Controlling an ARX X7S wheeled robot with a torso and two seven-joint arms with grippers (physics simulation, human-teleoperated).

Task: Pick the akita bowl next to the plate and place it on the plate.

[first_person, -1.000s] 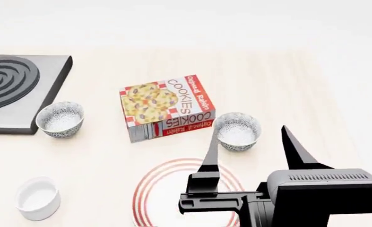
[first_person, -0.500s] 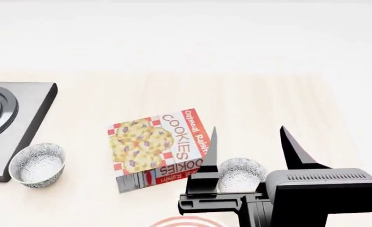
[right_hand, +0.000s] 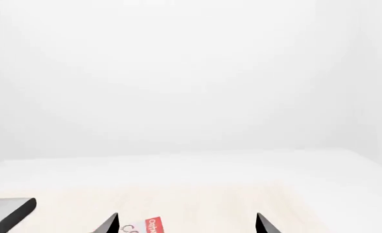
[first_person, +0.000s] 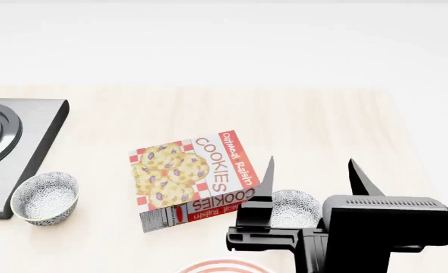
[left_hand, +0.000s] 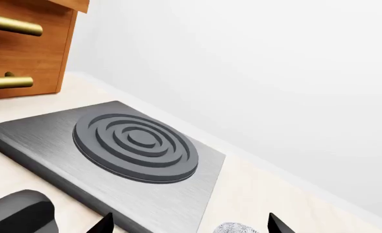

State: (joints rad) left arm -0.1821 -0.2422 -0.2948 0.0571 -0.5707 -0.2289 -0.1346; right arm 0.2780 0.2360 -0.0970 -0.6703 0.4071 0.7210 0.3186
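Note:
The akita bowl [first_person: 294, 206], patterned grey and white, sits just right of the cookie box and beyond the plate [first_person: 224, 265], whose red-ringed rim only peeks in at the head view's lower edge. My right gripper [first_person: 311, 166] hovers open above the bowl and hides part of it; its fingertips [right_hand: 262, 222] hold nothing. The bowl does not show in the right wrist view. A second patterned bowl [first_person: 45, 198] stands by the stove, and its rim [left_hand: 237, 228] shows between the open fingers of my left gripper [left_hand: 189, 224].
A cookie box [first_person: 193, 179] lies flat mid-table; its red edge [right_hand: 153, 225] shows in the right wrist view. A grey stove plate [first_person: 7, 145] with a ringed burner [left_hand: 136, 145] lies at the left. A wooden drawer unit [left_hand: 22, 48] stands beyond it.
The head view tilted up, so the table's things slid down in it and the plate is nearly out of view. The right gripper then shifted slightly right and lower, still open.

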